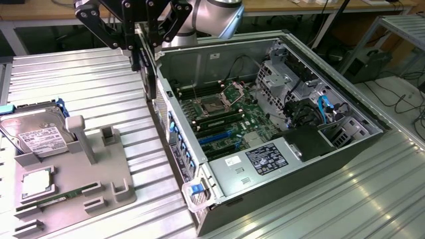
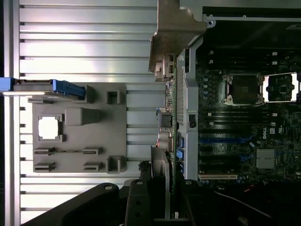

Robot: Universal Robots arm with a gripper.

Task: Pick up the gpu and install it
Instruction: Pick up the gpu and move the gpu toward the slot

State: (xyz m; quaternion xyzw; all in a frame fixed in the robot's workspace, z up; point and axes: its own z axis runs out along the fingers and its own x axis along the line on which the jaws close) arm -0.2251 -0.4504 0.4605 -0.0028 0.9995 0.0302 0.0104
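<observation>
Exterior view: gripper (image 1: 143, 47) high at back edge of computer case (image 1: 299, 194), jaws pinching gpu (image 1: 142, 74) - card hangs straight down, not yet over motherboard (image 1: 226, 117). Keep it upright, go slow.

Wrist view: gpu (image 2: 171, 122) seen edge-on, just beside case wall - match metal bracket (image 2: 175, 28) to back wall, card edge to blue slots (image 2: 221, 140).

You're in a robotics lab: a robot arm (image 1: 216, 17) over an open PC case (image 1: 212, 57) on a ribbed metal bench (image 1: 79, 79), with desks (image 1: 299, 7) and floor cables (image 1: 405, 99) behind.
</observation>
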